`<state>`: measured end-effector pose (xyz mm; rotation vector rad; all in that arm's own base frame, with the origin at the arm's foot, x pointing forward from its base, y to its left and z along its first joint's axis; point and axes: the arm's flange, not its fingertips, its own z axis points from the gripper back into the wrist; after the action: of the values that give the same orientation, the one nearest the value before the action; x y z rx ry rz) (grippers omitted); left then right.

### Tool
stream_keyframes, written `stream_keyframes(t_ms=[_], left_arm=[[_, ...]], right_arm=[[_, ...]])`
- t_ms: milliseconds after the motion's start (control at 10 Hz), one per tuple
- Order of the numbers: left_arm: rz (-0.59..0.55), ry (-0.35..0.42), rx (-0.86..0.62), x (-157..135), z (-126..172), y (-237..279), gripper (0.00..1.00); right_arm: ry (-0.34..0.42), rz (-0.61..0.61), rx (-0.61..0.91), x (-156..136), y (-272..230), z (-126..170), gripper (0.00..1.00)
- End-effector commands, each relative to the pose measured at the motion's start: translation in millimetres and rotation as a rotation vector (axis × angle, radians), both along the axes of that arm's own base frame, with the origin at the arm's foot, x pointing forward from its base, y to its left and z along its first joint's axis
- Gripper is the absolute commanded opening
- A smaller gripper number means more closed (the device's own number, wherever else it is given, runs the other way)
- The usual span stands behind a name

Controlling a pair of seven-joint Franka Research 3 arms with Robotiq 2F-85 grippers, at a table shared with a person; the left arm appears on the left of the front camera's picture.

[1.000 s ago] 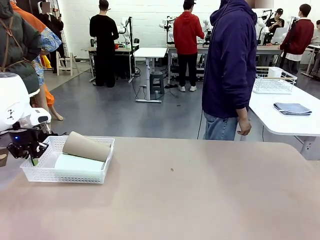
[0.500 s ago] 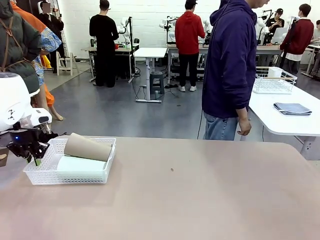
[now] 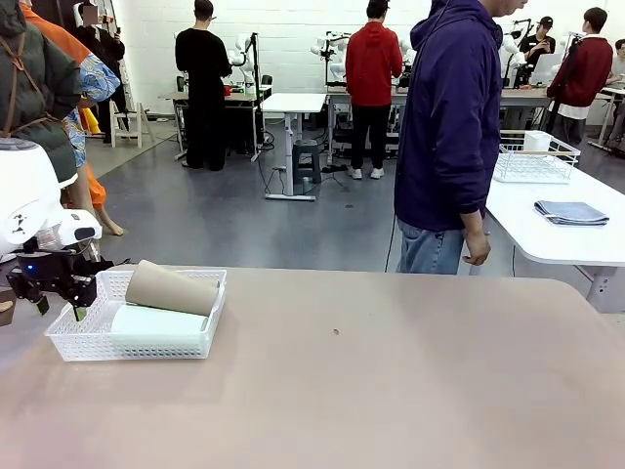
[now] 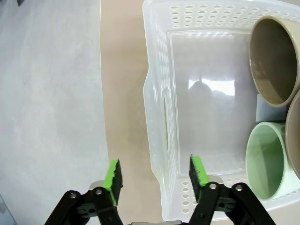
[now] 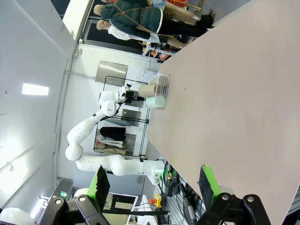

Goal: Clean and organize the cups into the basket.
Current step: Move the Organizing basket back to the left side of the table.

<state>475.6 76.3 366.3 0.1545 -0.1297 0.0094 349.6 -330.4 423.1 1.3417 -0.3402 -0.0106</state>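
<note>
My left gripper (image 4: 152,176) is spread wide right at the end of the basket (image 4: 157,101), one green pad outside the wall over the table (image 3: 391,381) and the other just inside it, not squeezing anything as far as I can see. From the front the left gripper (image 3: 54,298) hangs at the basket's (image 3: 98,344) left end, near my edge of the table on the left side. Inside the basket the cups are lying on their sides: the mint green cup (image 4: 263,159) with its open mouth facing my wrist camera, a tan cup (image 4: 274,61) beside it, and a sliver of another tan cup (image 4: 295,136) at the frame edge. From the front, a tan cup (image 3: 171,288) sits on top of the green one (image 3: 156,320). My right gripper (image 5: 154,180) is open too, holding nothing, out past the table edge. A person in a dark blue hoodie (image 3: 449,127) stands at the far side.
</note>
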Motion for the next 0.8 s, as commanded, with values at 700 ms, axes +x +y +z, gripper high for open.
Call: stream_keyframes(t_ms=[700], left_arm=[[-0.004, -0.005, 0.054, -7.5, 2.1, 0.7, 1.0]], right_arm=[[0.007, 0.004, -0.006, -1.6, 1.8, 1.7, 1.0]])
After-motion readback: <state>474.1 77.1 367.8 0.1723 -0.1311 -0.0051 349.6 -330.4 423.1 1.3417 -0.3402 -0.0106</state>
